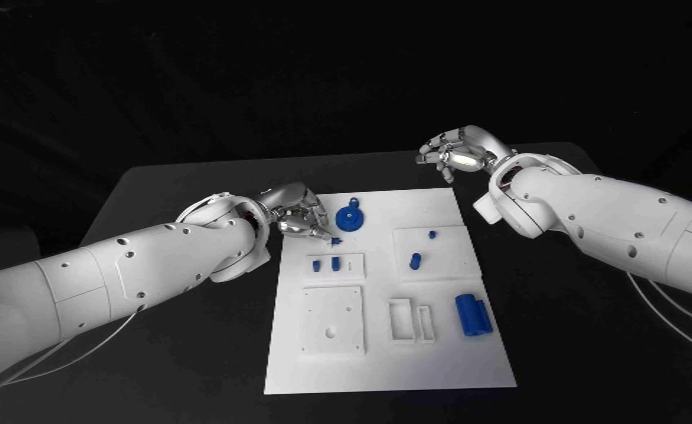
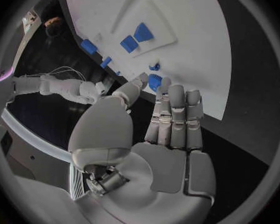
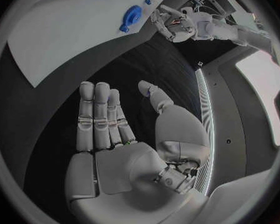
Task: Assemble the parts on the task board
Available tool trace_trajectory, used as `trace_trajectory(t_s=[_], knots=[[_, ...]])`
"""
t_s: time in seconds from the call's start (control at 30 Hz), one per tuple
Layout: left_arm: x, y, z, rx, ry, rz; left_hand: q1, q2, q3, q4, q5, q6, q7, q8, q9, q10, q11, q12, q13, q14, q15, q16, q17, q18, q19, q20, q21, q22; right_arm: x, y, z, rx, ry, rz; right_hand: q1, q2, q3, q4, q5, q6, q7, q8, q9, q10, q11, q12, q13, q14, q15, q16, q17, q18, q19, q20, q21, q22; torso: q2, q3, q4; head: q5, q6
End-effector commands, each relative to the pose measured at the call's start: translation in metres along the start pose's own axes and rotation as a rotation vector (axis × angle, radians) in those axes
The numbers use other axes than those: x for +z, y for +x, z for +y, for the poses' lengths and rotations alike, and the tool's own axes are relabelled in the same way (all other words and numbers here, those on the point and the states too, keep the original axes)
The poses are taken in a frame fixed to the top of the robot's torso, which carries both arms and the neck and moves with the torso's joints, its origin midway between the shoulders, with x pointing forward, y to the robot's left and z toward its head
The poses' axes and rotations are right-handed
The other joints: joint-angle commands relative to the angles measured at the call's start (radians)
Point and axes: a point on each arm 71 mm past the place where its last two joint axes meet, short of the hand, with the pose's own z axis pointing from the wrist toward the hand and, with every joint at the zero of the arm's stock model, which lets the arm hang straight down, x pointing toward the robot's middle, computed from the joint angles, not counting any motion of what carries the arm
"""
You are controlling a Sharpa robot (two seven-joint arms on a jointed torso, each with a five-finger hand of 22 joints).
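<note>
— What is proving hard to make out?

— A tiny blue piece (image 1: 336, 241) is sitting just beside the left hand (image 1: 296, 214), and whether the fingertips are touching it I cannot tell. In the left wrist view that hand's fingers are lying straight and slightly apart, holding nothing.

— How many parts are showing?

— On the task board (image 1: 387, 344) I am counting a round disc-like part (image 1: 351, 216) near the far edge, two small parts (image 1: 326, 265) in a recessed tile towards the left edge, two more small parts (image 1: 420, 250) in a tile towards the right edge, and one larger cylinder (image 1: 472, 313) near the right edge.

— And the right hand?

— The right hand (image 1: 460, 152) is hovering beyond the board's far right corner, well apart from every part, fingers extended, gripping nothing.
</note>
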Motion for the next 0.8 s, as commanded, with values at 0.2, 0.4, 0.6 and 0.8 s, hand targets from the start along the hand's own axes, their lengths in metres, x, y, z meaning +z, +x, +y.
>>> trace_trajectory(t_s=[0.2, 0.4, 0.6, 0.8], knots=[[0.002, 0.006, -0.015, 0.084, 0.030, 0.002, -0.014, -0.028, -0.075, -0.034, -0.009, 0.019, -0.008, 0.008, 0.018, 0.023, -0.027, 0.098, 0.056, 0.010, -0.027, 0.049, 0.023, 0.008, 0.021, -0.063, 0.010, 0.009, 0.000, 0.001, 0.000, 0.003, -0.003, 0.010, 0.011, 0.001, 0.003, -0.002, -0.007, -0.001, 0.008, 0.005, -0.001, -0.006, 0.001, 0.005, -0.002, -0.008, 0.002, 0.005, -0.001, 0.045, 0.002, 0.002, -0.005, 0.002, 0.000, 0.0001, -0.0001, -0.002, 0.003], [0.006, 0.012, -0.023, 0.153, 0.037, 0.030, 0.023, -0.037, -0.081, -0.066, 0.019, 0.024, -0.017, -0.002, 0.025, -0.043, -0.038, 0.283, 0.177, 0.003, -0.043, 0.087, 0.045, -0.002, 0.033, -0.079, 0.015, 0.018, 0.001, 0.001, 0.001, 0.003, -0.003, 0.011, 0.011, 0.001, 0.002, -0.002, -0.007, -0.001, 0.008, 0.005, -0.001, -0.006, 0.001, 0.006, -0.002, -0.007, 0.002, 0.006, -0.001, 0.045, 0.002, 0.002, -0.005, 0.002, 0.000, 0.0006, 0.0001, -0.001, 0.003], [0.011, 0.015, -0.028, 0.215, 0.024, 0.034, 0.048, -0.029, -0.065, -0.072, 0.050, 0.026, -0.013, -0.006, 0.030, -0.093, -0.036, 0.318, 0.202, -0.002, -0.038, 0.088, 0.046, -0.006, 0.030, -0.082, 0.014, 0.023, 0.001, 0.003, 0.001, 0.004, -0.004, 0.013, 0.011, 0.001, 0.002, -0.002, -0.007, -0.001, 0.008, 0.005, -0.001, -0.006, 0.001, 0.006, -0.002, -0.007, 0.002, 0.006, -0.001, 0.045, 0.002, 0.002, -0.005, 0.003, 0.000, 0.0008, 0.0007, -0.002, 0.002], [0.015, 0.016, -0.030, 0.233, -0.002, 0.031, 0.077, -0.021, -0.033, -0.066, 0.053, 0.029, -0.013, -0.008, 0.033, -0.108, -0.038, 0.344, 0.215, -0.001, -0.038, 0.089, 0.046, -0.009, 0.033, -0.084, 0.014, 0.027, 0.001, 0.003, 0.002, 0.004, -0.005, 0.013, 0.010, 0.002, 0.001, -0.001, -0.007, -0.001, 0.008, 0.006, -0.001, -0.006, 0.001, 0.006, -0.002, -0.007, 0.002, 0.006, -0.001, 0.045, 0.003, 0.002, -0.005, 0.003, 0.000, 0.0007, -0.0005, 0.000, 0.003]])
